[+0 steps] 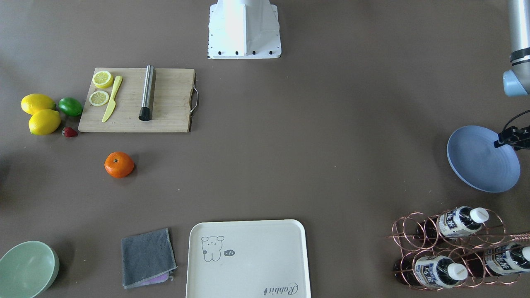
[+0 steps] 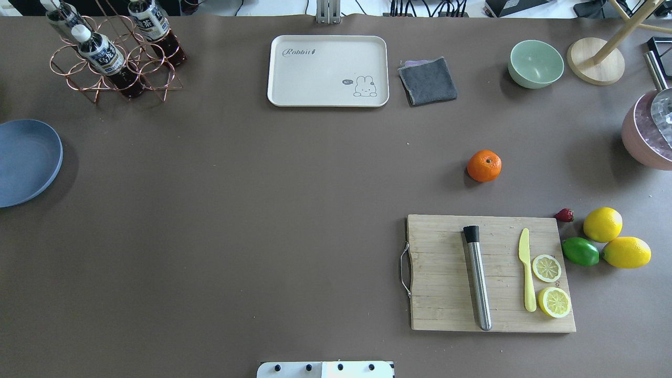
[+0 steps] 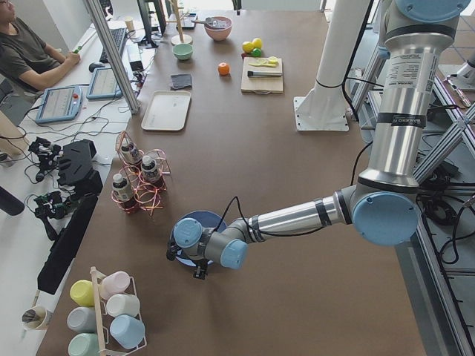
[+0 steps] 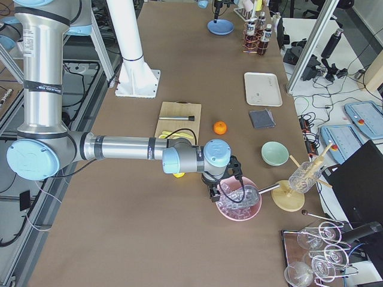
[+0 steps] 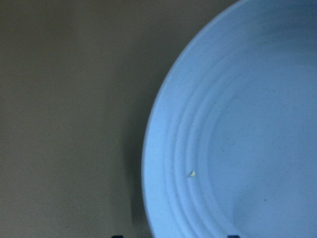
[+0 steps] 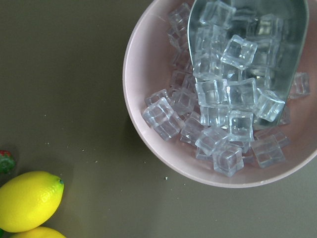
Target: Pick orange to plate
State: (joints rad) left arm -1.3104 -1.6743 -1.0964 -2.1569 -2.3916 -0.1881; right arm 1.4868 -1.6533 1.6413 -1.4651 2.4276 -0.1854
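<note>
**Worktop** (image 2: 262,210): brown, matte, long. You have fruit and a cutting board (image 2: 446,294) at the robot's right end, and a bottle rack and the plate at its left end.

**Orange** (image 2: 484,166): alone on bare worktop, beyond the cutting board and well apart from it. Nothing touches it, so by my reckoning you get a clean approach from above. The lemons (image 2: 602,224) and lime (image 2: 580,251) cluster separately, beside the board's outer edge.

**Plate** (image 2: 26,163): blue, empty, lying flat at the far left end, well apart from the orange. I judge the fruit must cross most of the worktop.

**Left claw** (image 1: 506,140): hangs over the plate's rim. Its wrist camera shows two dark tips set well apart at the bottom edge with nothing gripped, so read the jaws as spread.

**Right claw** (image 4: 214,192): poised over a pink bowl (image 6: 136,74) of ice cubes with a metal scoop (image 6: 292,29) in it. Its jaws are fully open. It is the nearer claw to the orange, and likely your picker.

**View notes:**
- The overhead view gives you orange and plate together, but no arm.
- The side views alone show both arms' reach.
- The front-facing view catches only a sliver of the left arm.
- Each wrist camera shows what lies beneath its claw, and neither sees the orange.
</note>
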